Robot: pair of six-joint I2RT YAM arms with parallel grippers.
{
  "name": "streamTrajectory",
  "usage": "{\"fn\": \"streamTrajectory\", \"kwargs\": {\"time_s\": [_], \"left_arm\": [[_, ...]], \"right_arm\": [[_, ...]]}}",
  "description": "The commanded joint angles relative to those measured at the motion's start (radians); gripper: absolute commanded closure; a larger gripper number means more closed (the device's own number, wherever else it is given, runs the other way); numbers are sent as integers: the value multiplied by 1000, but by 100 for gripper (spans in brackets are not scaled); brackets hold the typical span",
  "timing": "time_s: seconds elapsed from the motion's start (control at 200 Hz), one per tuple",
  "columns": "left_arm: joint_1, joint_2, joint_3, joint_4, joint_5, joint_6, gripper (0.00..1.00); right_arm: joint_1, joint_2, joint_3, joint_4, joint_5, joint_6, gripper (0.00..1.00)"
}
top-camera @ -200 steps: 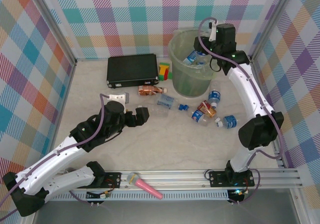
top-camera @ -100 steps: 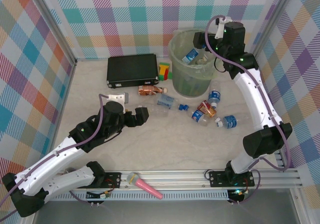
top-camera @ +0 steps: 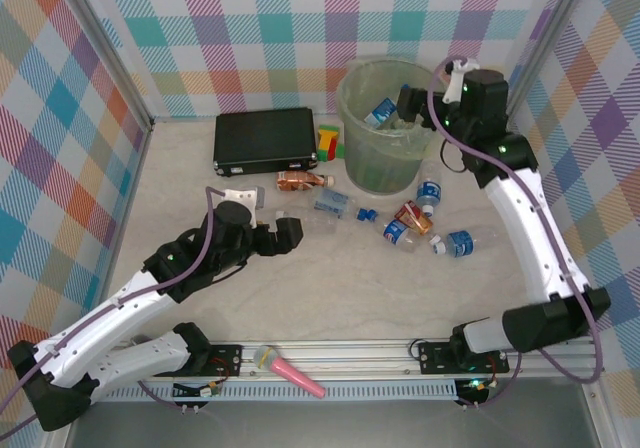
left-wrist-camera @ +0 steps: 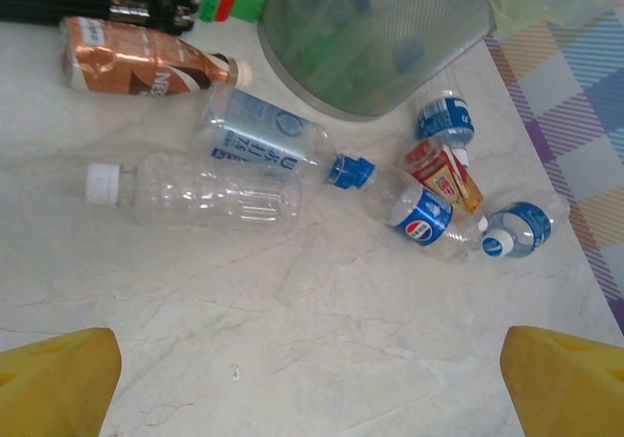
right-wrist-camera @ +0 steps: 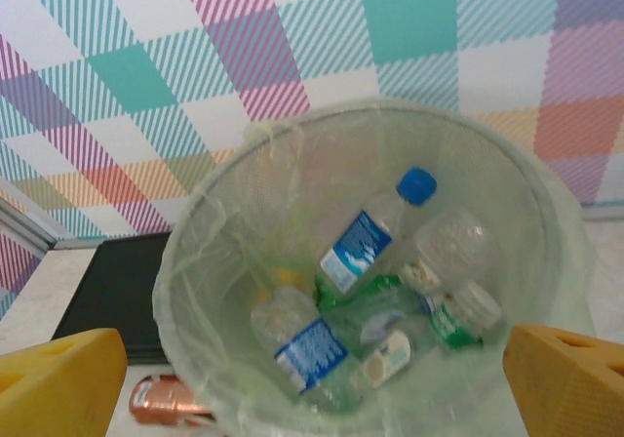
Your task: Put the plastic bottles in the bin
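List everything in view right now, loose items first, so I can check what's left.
Bin: one, translucent pale green, far side of the table.
Bottles in the bin: at least five, clear and green, blue or green labels.
Bottles on the table: seven, mostly clear with blue labels, one copper-brown, one red-orange, lying before the bin.
Case: one, black, left of the bin.
Block: one, red, yellow and green, between case and bin.
Stick: one, pink, on the near rail.
Left end effector: one, yellow pads, open, above the table near the bottles.
Right end effector: one, yellow pads, open, above the bin.
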Motion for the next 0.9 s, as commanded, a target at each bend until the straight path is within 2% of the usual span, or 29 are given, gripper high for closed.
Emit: {"fn": "streamTrajectory", "kwargs": {"time_s": [0.0, 0.23, 0.385, 0.535, 0.62, 0.76, 0.895], "left_arm": [[2, 4, -20, 56, 48, 26, 0], [-1, 9, -45, 98, 79, 25, 0], [-10, 2, -63, 115, 106, 18, 0], [-37, -11, -82, 139, 137, 18, 0], [-64, -11, -85, 143, 138, 20, 0], [-108, 6, -81, 150, 141, 37, 0], [-134, 25, -82, 164, 141, 45, 0]], "right_arm": [[-5, -96, -101, -53, 17, 69, 1], [-12, -228, -294, -187, 104, 194, 1], [-70, -264, -385, -258, 85, 276, 1], [-184, -304, -495, -270, 53, 359, 0], [-257, -305, -547, -268, 13, 383, 4], [-391, -238, -592, -260, -109, 393, 11], [-490, -153, -595, -265, -146, 397, 14]]}}
